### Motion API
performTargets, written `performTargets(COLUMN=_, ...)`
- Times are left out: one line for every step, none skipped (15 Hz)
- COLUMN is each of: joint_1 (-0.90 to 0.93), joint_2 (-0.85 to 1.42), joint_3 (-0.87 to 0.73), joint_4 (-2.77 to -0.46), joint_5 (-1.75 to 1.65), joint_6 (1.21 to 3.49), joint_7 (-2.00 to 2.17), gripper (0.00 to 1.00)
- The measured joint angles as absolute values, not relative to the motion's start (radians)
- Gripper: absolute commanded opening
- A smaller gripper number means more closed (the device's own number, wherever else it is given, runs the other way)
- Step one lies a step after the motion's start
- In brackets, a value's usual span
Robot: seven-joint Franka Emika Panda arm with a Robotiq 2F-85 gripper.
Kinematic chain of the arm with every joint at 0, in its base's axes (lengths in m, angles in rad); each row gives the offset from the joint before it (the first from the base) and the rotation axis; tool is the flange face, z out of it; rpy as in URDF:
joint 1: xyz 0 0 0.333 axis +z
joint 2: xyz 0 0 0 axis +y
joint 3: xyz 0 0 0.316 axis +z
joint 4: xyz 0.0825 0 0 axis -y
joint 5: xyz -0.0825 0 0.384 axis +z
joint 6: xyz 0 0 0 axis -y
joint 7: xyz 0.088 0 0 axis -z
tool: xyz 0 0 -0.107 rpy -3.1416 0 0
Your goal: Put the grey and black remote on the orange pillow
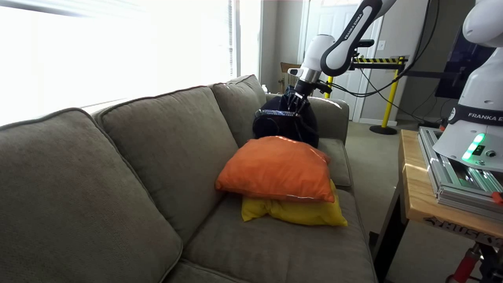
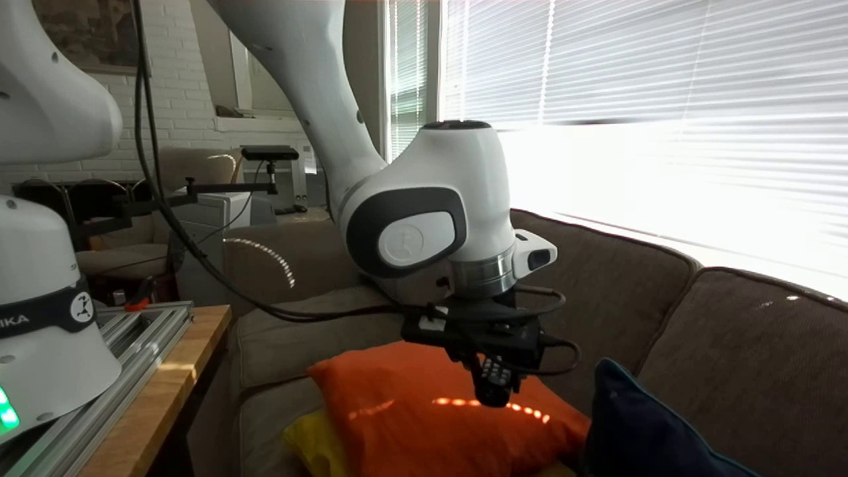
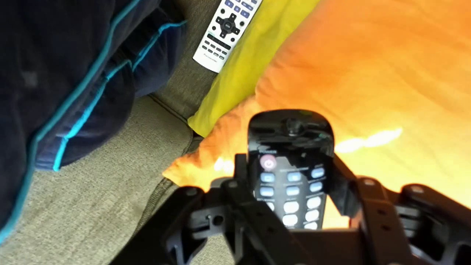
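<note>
Nearest in an exterior view, sofa (image 1: 165, 169) running beneath orange pillow (image 1: 275, 169); raised clear of orange pillow, seemingly above one corner, pincer (image 3: 290, 175) clamped round grey and black remote (image 3: 290, 163). Transfer step, apparently; not yet placed. Next, probably: centre over orange pillow, lower gently, loosen. Coarse, piped grey-brown weave on sofa; puffy, creased, squarish cloth on orange pillow; glossy, round-ended plastic on remote.
</note>
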State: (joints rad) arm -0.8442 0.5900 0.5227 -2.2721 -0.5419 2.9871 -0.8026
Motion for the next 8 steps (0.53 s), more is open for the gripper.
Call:
performTargets(joint_1=-0.842, joint_2=0.59, joint_3=0.533, joint_4=-2.269, joint_5=-0.528, joint_6=2.971, joint_7=-0.859, gripper=0.28)
performTargets(joint_1=-0.83, joint_2=0.59, joint_3=0.533, joint_4=-2.265, joint_5=-0.511, joint_6=2.96, joint_7=-0.922, gripper=0.28)
performTargets(joint_1=-0.815, joint_2=0.59, joint_3=0.533, joint_4=-2.257, joint_5=-0.492, joint_6=2.943, joint_7=-0.985, gripper=0.28)
performTargets(joint_1=-0.799, joint_2=0.591, joint_3=0.532, joint_4=-2.247, joint_5=-0.472, joint_6=2.921, joint_7=-1.045, gripper=0.28)
performTargets(joint_1=-0.778, joint_2=0.593, joint_3=0.528, joint_4=-2.232, joint_5=-0.453, joint_6=2.894, joint_7=-1.103, gripper=0.28)
performTargets(joint_1=-0.75, joint_2=0.595, joint_3=0.516, joint_4=-2.213, joint_5=-0.435, joint_6=2.864, joint_7=-1.158, gripper=0.28)
performTargets(joint_1=-0.718, joint_2=0.596, joint_3=0.5, joint_4=-2.193, joint_5=-0.42, joint_6=2.835, joint_7=-1.21, gripper=0.53)
performTargets(joint_1=-0.678, joint_2=0.596, joint_3=0.474, joint_4=-2.175, joint_5=-0.403, joint_6=2.827, joint_7=-1.243, gripper=0.53)
